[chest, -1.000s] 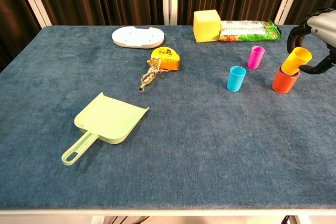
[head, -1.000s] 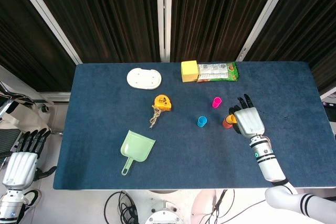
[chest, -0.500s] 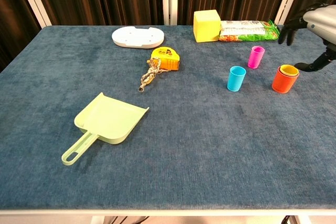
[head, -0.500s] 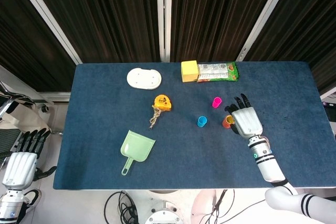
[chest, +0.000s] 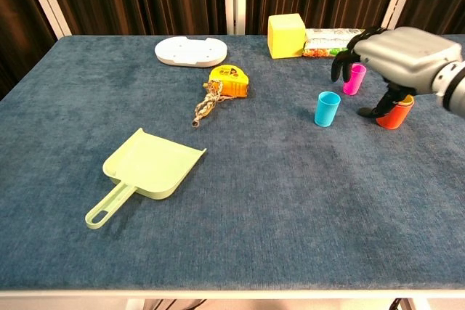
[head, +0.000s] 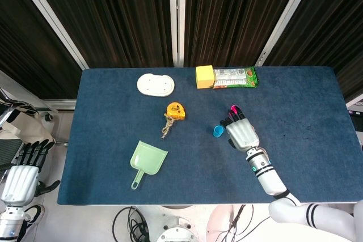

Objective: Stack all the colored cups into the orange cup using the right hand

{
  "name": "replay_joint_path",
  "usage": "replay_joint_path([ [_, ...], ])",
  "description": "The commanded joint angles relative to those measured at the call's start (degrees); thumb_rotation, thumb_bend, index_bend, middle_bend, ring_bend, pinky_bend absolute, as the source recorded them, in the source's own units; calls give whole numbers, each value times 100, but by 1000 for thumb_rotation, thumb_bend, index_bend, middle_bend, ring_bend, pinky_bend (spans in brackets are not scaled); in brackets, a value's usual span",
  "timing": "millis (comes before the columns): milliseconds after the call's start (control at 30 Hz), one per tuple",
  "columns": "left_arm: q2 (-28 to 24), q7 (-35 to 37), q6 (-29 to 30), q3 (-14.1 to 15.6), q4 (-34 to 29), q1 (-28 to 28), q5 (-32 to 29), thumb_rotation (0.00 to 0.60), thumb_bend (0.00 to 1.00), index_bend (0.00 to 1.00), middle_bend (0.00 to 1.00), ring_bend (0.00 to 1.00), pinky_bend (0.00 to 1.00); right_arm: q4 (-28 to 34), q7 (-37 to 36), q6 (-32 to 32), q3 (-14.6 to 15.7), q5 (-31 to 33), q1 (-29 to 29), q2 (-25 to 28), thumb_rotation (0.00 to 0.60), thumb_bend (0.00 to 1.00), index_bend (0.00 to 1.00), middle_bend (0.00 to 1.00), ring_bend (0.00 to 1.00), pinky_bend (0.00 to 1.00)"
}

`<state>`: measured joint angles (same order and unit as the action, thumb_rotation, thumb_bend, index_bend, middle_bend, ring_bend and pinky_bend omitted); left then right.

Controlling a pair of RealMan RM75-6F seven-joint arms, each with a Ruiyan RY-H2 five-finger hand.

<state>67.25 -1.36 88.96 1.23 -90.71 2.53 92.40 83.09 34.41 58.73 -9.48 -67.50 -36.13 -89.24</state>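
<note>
The orange cup (chest: 394, 115) stands at the table's right, with the yellow cup's rim (chest: 407, 98) just showing inside it. My right hand (chest: 398, 57) hovers over it with fingers apart and nothing in them. Its fingertips reach above the pink cup (chest: 354, 79), and its thumb hangs down beside the orange cup. The blue cup (chest: 327, 109) stands left of the hand, apart from it. In the head view the right hand (head: 242, 134) hides the orange cup; the blue cup (head: 218, 132) and the pink cup (head: 233, 107) show at its edges. My left hand (head: 20, 175) hangs off the table's left, fingers straight.
A green dustpan (chest: 147, 168) lies front left. An orange tape measure (chest: 229, 80) with a rope tail sits mid-table. At the back are a white dish (chest: 190, 51), a yellow block (chest: 285, 35) and a green snack packet (chest: 338, 40).
The right hand let the yellow cup drop into the orange cup, opened, then moved left over the orange cup toward the pink and blue cups. The left hand stayed put.
</note>
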Motion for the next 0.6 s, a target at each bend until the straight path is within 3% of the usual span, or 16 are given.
replay_joint_path([
  [33,0,32,18,-4,21,-10,-1,600,35,65,43,0,0,-226,144,-61,-35,120,-138,-262,600,168,316,323,79,0],
  [400,0,128,10,-13,86,-11,-20,600,35,66,43,0,0,-518,233,-46,-58,279,-277,-551,600,170,314,323,79,0],
  [600,25,138,22,-2,135,-25,-13,600,35,65,43,0,0,-615,255,-100,-79,443,-335,-649,600,223,334,352,85,0],
])
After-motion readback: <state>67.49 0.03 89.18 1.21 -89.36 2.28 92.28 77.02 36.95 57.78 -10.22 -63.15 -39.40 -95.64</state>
